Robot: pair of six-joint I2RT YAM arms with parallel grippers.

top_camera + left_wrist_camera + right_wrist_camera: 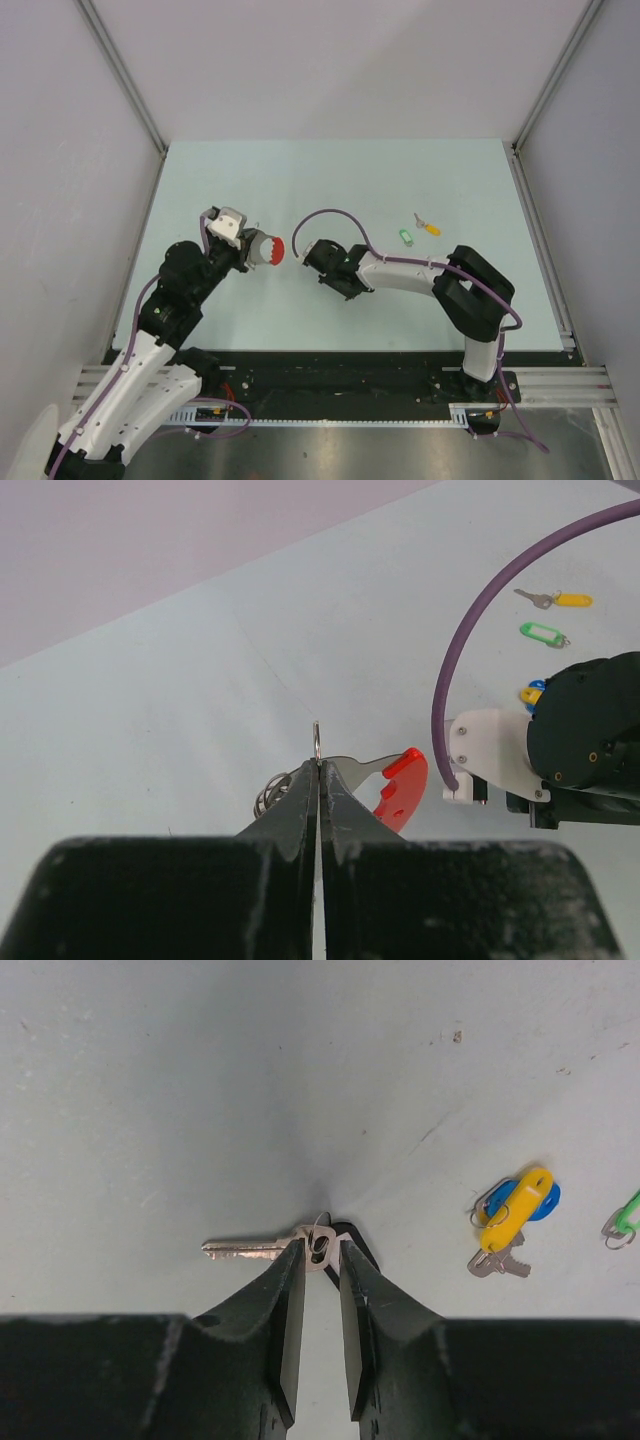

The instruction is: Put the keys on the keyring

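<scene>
My left gripper [318, 765] is shut on the keyring [316, 742], held above the table. The ring's thin metal edge sticks up from the tips. Its red tag [405, 788] hangs to the right and the coiled chain [268, 796] to the left. In the top view the red tag [274, 250] faces my right gripper [307, 256]. That right gripper [320, 1245] is low on the table, its jaws narrowed onto the head of a silver key [250, 1250] with a black tag [352, 1236]. The blade points left.
A blue-and-yellow key bunch [515, 1210] lies on the table right of my right gripper. A green-tagged key [405, 236] and a yellow-tagged key [429, 226] lie further back right. The right arm's purple cable [470, 640] arcs close to the keyring.
</scene>
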